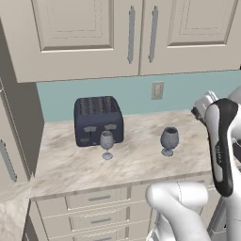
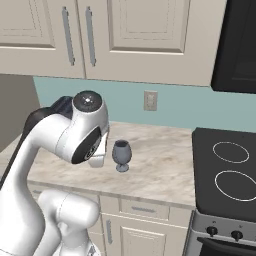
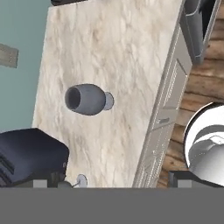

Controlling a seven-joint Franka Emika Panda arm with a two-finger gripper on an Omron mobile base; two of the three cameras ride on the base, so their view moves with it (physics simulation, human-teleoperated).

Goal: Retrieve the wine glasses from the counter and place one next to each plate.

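- On the counter [image 1: 141, 162], two wine glasses stand upright and well apart: the left glass [image 1: 107, 145] just in front of the dark toaster [image 1: 98, 120], nearer the counter's left end, and the right glass [image 1: 169, 140] out on bare stone about midway between the back wall and the front edge.
- In the right base view the right glass [image 2: 120, 155] stands just beyond the arm's wrist, with the stove [image 2: 225, 175] off past the counter's right end.
- The gripper [image 1: 201, 108] hangs in front of the counter, higher than both glasses and holding nothing; its jaws stand wide apart.
- The relation that matters: the right glass lies below the gripper and toward the backsplash, plainly the nearer of the two. Its long axis is vertical, stem down and bowl up.
- In the hand view, which is rolled sideways, that glass [image 3: 86, 99] lies across the picture with its mouth toward the backsplash and its foot toward the drawers.
- My reading is that the hand must drop and come in level to close round the bowl.
- Hard to make out: the fingertips are barely visible at the hand view's lower edge, the left glass [image 3: 78, 180] is cut down to its foot there, and the plates' whereabouts cannot be judged from here.
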